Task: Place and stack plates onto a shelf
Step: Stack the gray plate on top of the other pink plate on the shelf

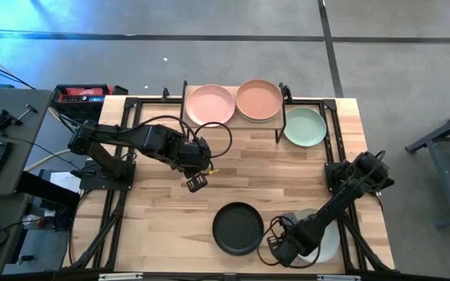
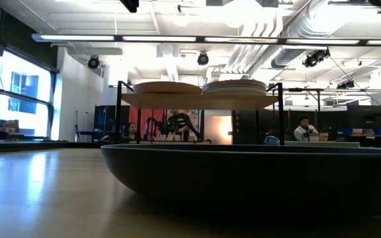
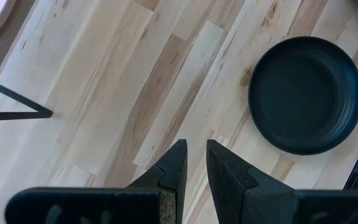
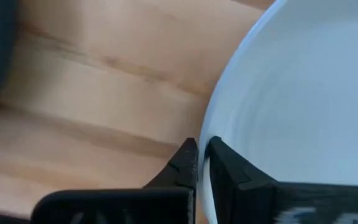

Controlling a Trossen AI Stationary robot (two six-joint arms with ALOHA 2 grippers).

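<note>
The shelf point(image 1: 281, 117) stands at the table's far edge and carries a pink plate point(image 1: 209, 104) and a peach plate point(image 1: 258, 99). In the low view the right one point(image 2: 235, 86) looks like a stack. A pale green plate point(image 1: 305, 126) lies on the table just right of the shelf. A black plate point(image 1: 238, 228) lies flat near the near edge. Beside it is a white plate point(image 1: 326, 240), partly under my right arm. My right gripper point(image 1: 276, 248) is shut on that plate's rim. My left gripper point(image 1: 196, 183) hovers over bare table mid-left, holding nothing, with a narrow gap between its fingers. My right gripper holds the white plate by its rim point(image 4: 209, 132) on the side facing the black plate. The rim is pinched with one finger point(image 4: 224, 158) inside the plate and the other point(image 4: 185, 162) outside it. The plate's underside is hidden, so I cannot tell whether it rests on the table.
The black plate point(image 2: 243, 178) fills the low view's foreground, with the shelf point(image 2: 197, 100) behind it. Bare wood point(image 3: 135, 93) lies below my left gripper, between the shelf legs point(image 3: 17, 106) and the black plate point(image 3: 305, 93). People sit in the room beyond the table.
</note>
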